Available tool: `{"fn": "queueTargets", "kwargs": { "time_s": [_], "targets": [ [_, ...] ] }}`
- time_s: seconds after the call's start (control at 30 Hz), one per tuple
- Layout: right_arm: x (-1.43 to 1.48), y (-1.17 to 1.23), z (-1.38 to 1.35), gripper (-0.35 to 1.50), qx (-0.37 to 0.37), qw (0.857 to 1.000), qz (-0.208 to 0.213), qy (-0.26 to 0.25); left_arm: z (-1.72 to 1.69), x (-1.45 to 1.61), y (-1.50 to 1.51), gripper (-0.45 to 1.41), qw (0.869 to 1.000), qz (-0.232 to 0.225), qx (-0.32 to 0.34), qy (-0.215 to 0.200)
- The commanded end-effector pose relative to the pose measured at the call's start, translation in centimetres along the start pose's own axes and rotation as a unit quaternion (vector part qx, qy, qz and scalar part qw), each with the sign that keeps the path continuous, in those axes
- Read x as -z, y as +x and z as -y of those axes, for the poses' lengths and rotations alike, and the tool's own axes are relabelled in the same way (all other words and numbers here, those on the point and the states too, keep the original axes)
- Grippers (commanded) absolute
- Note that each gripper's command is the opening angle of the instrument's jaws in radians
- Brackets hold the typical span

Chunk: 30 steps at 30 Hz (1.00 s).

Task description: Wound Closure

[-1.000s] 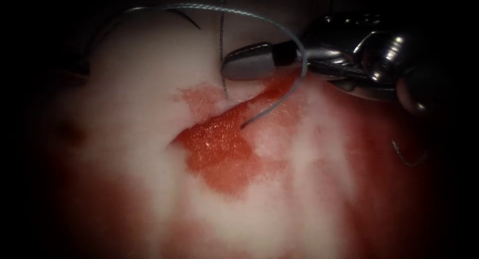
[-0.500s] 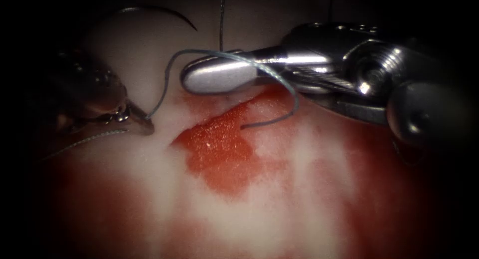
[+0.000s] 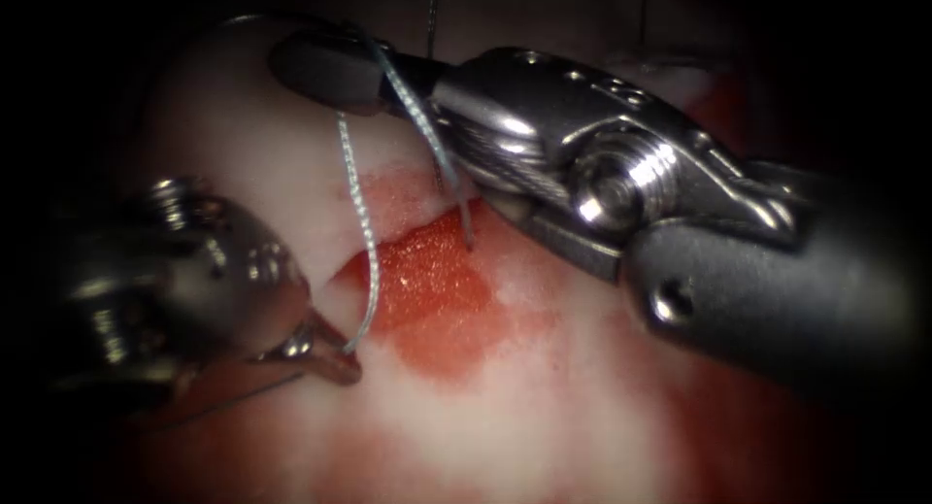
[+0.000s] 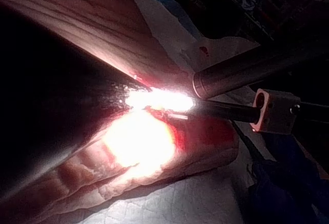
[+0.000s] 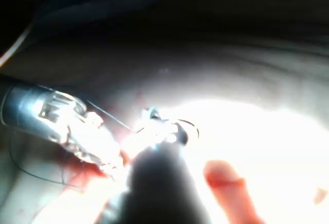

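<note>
The tissue point(image 3: 544, 387) has a red, open cut point(image 3: 427, 290) at its middle. My left tool point(image 3: 330, 360) is left of the cut, jaws shut on the pale thread point(image 3: 366, 237). From there the thread climbs, wraps over my right tool's jaws point(image 3: 316, 69), and drops into the cut's upper end point(image 3: 468, 240). The right tool's jaws look shut with nothing between them and reach across the cut to the far left. A faint dark arc point(image 3: 243, 20) at the tissue's far edge looks like the needle, held by neither tool. The left tool point(image 5: 61, 121) also shows in the right wrist view.
The right tool's wrist and shaft point(image 3: 680, 252) cover the tissue right of the cut. A second strand point(image 3: 432, 9) runs up at the far edge. A thin strand point(image 3: 233, 397) trails from the left tool's jaws. Red fluid point(image 3: 194, 436) stains the near tissue.
The left tool came in, took the thread and drew it toward the near left. The right tool's jaws pushed left and away across the cut, and the thread now wraps over them.
</note>
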Motion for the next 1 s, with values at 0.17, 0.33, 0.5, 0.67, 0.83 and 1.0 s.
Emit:
{"fn": "queueTargets", "kwargs": {
  "time_s": [0.17, 0.33, 0.5, 0.67, 0.83, 1.0],
  "targets": [
    [-0.25, -0.03, 0.14, -0.35, 0.123, 0.987, 0.098, -0.011, 0.07, 0.2, -0.21, -0.45, 0.999, 0.011, -0.031, -0.005],
    [-0.23, -0.08, 0.11, -0.35, 0.19, 0.962, 0.193, 0.045, -0.03, 0.64, -0.24, -0.45, 0.995, 0.036, -0.059, -0.067],
    [-0.11, -0.04, -0.01, -0.35, 0.252, 0.91, 0.282, 0.17, -0.36, 1.11, -0.19, -0.45, 0.972, 0.03, -0.1, -0.211],
    [-0.02, -0.07, -0.09, -0.35, 0.282, 0.881, 0.278, 0.259, -0.68, 1.38, -0.09, -0.45, 0.955, 0.032, -0.111, -0.272],
    [0.05, -0.1, -0.07, -0.35, 0.22, 0.884, 0.23, 0.341, -0.85, 1.33, -0.08, -0.45, 0.954, 0.044, -0.093, -0.281],
    [-0.01, -0.14, -0.05, -0.35, 0.056, 0.91, 0.117, 0.394, -0.87, 0.88, -0.06, -0.45, 0.971, 0.064, -0.088, -0.214]
  ]
}}
